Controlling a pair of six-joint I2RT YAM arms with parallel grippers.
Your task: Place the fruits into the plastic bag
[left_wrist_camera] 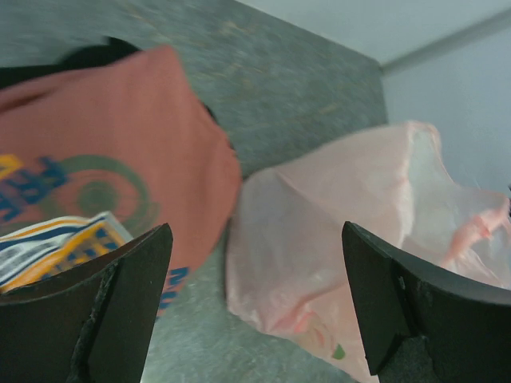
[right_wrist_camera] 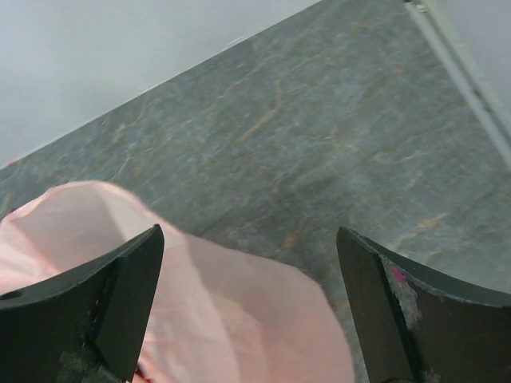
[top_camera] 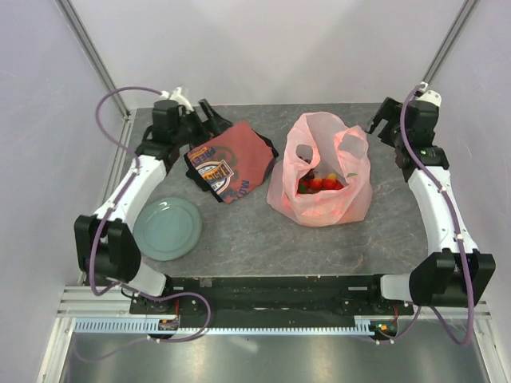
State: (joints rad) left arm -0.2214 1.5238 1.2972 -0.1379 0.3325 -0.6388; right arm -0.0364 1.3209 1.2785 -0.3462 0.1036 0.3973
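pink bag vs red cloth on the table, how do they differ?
The plastic bag is translucent pale pink; the cloth is opaque red with a printed graphic. The bag stands puffed up with fruits inside; the cloth lies flat and folded. The bag sits right of centre; the cloth sits to its left. Both rest on the grey table.

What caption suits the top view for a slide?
Red toy fruits lie inside the translucent pink plastic bag; left gripper and right gripper stand open.

Light was bright, even and soft, shadows faint. The overhead view was sharp; the plastic bag [left_wrist_camera: 343, 215] blurred at the wrists.
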